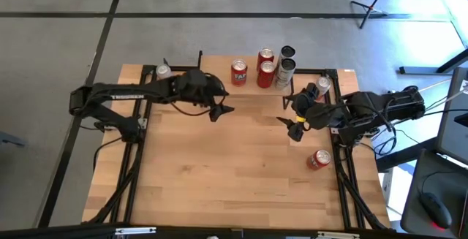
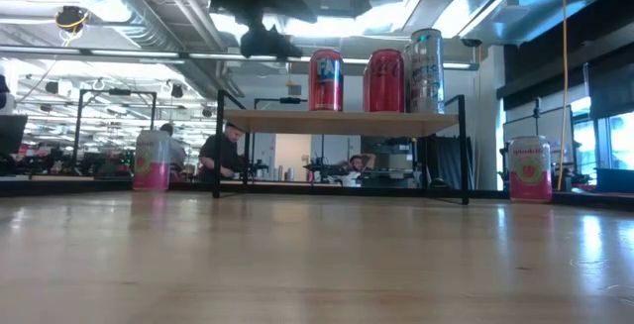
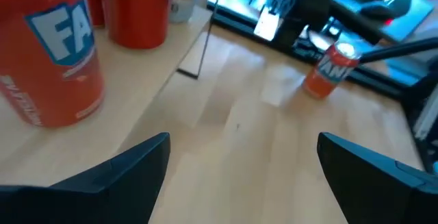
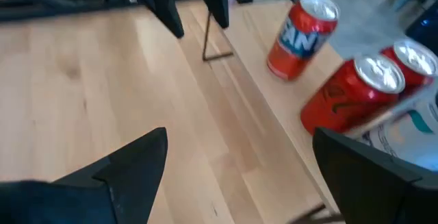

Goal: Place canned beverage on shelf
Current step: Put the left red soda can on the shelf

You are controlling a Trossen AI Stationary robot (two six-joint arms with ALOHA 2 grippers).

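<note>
Overhead, the shelf (image 1: 281, 85), a low riser with a pale rectangular wooden top on thin black metal legs, stood along the table's far edge. On it sat a red Fanta can (image 1: 239, 71) toward its left end, two red cola cans (image 1: 265, 69) beside it, and two taller slim cans (image 1: 285, 65) with dark and silver tops. From table height the cylinders stood upright on the plank, their painted metal glossy.

The left gripper (image 1: 221, 110) hovered just in front of the shelf's left end, its dark wedge-shaped fingers spread and empty. The right gripper (image 1: 291, 125) hung near the shelf's right end, fingers likewise parted, grasping nothing.

Another red can (image 1: 318, 159) stood upright near the table's right edge. Two pink-and-white cans stood at the far corners, one left (image 1: 163, 71), one right (image 1: 322, 87). The table (image 1: 234, 180) was light wood with smooth grain.
</note>
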